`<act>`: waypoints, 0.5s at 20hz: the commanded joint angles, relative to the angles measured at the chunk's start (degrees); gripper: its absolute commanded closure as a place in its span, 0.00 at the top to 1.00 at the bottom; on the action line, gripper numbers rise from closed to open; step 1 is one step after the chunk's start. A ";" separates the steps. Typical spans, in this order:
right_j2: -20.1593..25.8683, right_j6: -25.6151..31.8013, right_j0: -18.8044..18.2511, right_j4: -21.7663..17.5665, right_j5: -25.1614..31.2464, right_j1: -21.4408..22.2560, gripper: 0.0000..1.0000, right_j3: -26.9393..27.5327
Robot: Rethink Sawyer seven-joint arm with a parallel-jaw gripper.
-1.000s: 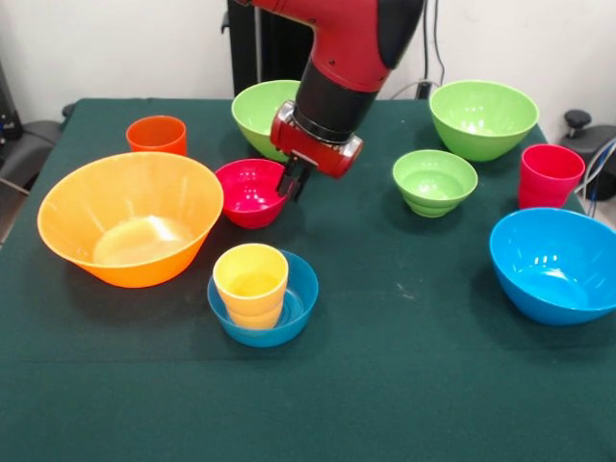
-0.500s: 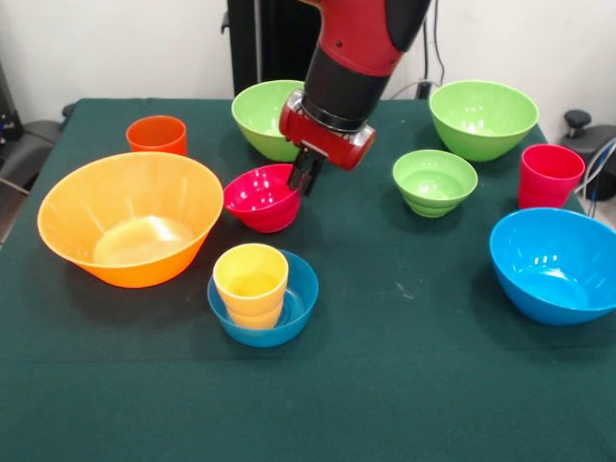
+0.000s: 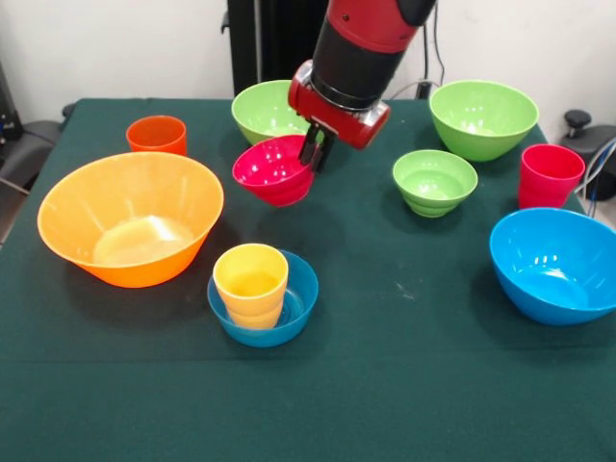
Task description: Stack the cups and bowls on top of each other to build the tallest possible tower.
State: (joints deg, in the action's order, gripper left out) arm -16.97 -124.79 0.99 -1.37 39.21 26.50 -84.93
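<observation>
My gripper (image 3: 313,154) is shut on the rim of the small red bowl (image 3: 272,170), which hangs tilted above the table. Below it the yellow ribbed cup (image 3: 250,284) stands inside the small blue bowl (image 3: 289,313). The very wide orange bowl (image 3: 130,217) sits at the left with the orange cup (image 3: 156,135) behind it. Two big green bowls (image 3: 265,111) (image 3: 483,117) stand at the back, a small green bowl (image 3: 434,181) at centre right. The red cup (image 3: 550,175) and big blue bowl (image 3: 555,265) are at the right.
The dark green tablecloth (image 3: 385,385) covers the table. A black chair part (image 3: 24,144) shows past the left edge, and dark equipment (image 3: 587,135) past the right edge.
The gripper has risen with the small red bowl, lifting it off the table and carrying it slightly right and up; the bowl now tilts.
</observation>
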 commanded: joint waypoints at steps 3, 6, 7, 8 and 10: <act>4.95 -4.58 1.27 1.98 13.86 -1.73 0.00 16.06; 3.94 -4.44 1.24 0.75 14.66 -3.58 0.00 21.30; 3.92 -4.33 1.08 0.52 14.42 -4.08 0.00 22.49; 4.37 -4.09 0.69 0.64 14.31 -4.62 0.00 23.61; 4.70 -3.83 0.28 0.60 13.62 -5.76 0.00 25.66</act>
State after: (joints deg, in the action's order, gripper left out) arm -17.03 -124.79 1.27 -0.92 48.75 25.26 -70.33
